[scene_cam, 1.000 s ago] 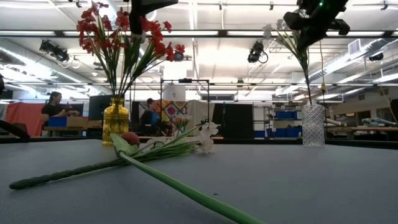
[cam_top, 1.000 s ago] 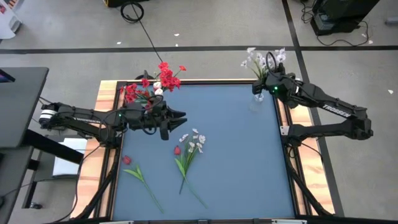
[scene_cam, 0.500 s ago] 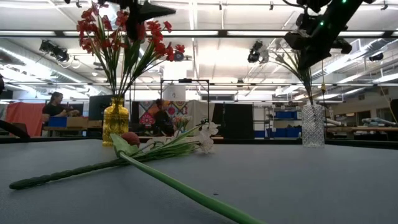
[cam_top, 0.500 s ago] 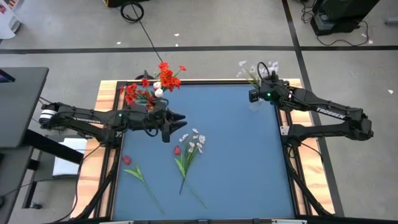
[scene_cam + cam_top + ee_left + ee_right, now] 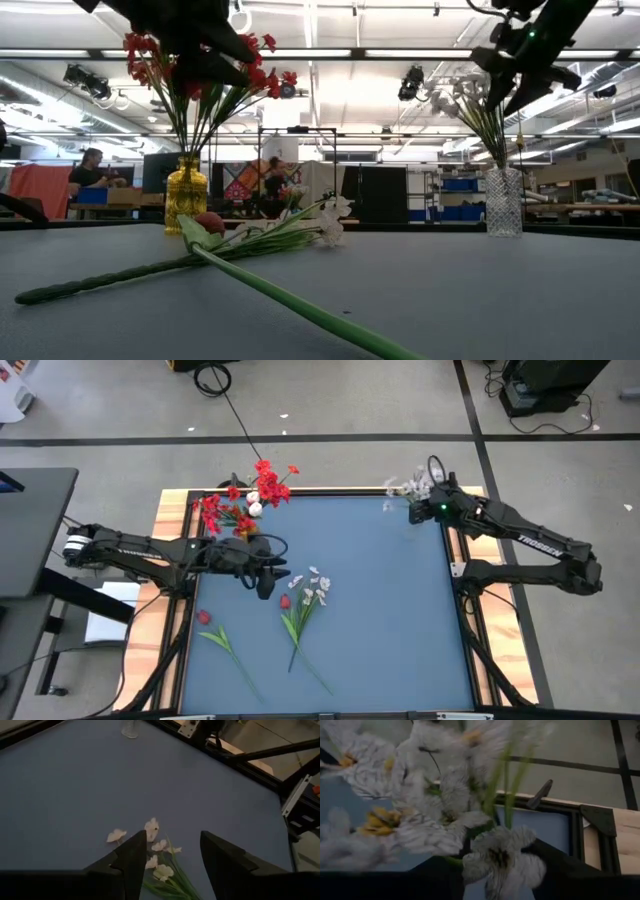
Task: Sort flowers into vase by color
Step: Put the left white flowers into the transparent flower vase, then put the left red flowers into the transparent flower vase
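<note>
Two vases stand at the far edge of the blue table. The amber vase, at the far left corner, holds a spray of red flowers; from above mostly those blooms show, hanging over the table's rim. The clear glass vase, at the far right corner, holds white flowers on green stems.

The right gripper sits right over the white blooms. Its own wrist camera is filled with white petals pressed close to the lens, and the dark fingers there stand apart on either side of the stems; whether they touch the stems I cannot tell.

The left gripper hovers above the table near its middle, over the loose flowers. Its wrist view shows the two fingers spread with nothing between them, and below them a loose bunch of white flowers lying flat on the blue surface.

The overhead view alone gives the layout of what lies loose: a white-and-red bunch just beside the left gripper, and a single red flower apart from it toward the near left. The table-level view shows these as long green stems stretched across the foreground, and also people in the room behind
</note>
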Controlling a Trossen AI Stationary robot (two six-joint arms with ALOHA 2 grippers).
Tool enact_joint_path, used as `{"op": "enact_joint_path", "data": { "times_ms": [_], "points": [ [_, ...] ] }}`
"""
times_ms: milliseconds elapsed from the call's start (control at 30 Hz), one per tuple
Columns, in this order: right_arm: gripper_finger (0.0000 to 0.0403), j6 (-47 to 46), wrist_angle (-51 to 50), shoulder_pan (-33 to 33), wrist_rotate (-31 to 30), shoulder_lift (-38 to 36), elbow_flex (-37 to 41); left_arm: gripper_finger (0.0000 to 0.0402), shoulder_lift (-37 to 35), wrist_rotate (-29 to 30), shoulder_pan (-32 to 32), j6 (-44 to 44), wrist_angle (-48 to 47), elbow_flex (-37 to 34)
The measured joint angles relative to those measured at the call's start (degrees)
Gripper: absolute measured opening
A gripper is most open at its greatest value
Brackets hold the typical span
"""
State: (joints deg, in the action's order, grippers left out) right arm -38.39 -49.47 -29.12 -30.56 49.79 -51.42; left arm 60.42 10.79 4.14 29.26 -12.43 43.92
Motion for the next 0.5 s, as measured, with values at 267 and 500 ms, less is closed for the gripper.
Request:
{"op": "enact_joint_path", "data": {
  "times_ms": [267, 500],
  "points": [
    [0.0206, -0.57, 0.10, -0.19, 0.29, -5.30, -5.50, 0.0184, -0.07, -0.10, 0.63, 12.79, -12.57, 0.00],
    [0.0205, 0.80, 1.71, 0.26, -0.84, -8.46, -15.16, 0.0165, -0.07, -0.14, 8.25, 31.01, -28.78, -0.02]
  ]
}}
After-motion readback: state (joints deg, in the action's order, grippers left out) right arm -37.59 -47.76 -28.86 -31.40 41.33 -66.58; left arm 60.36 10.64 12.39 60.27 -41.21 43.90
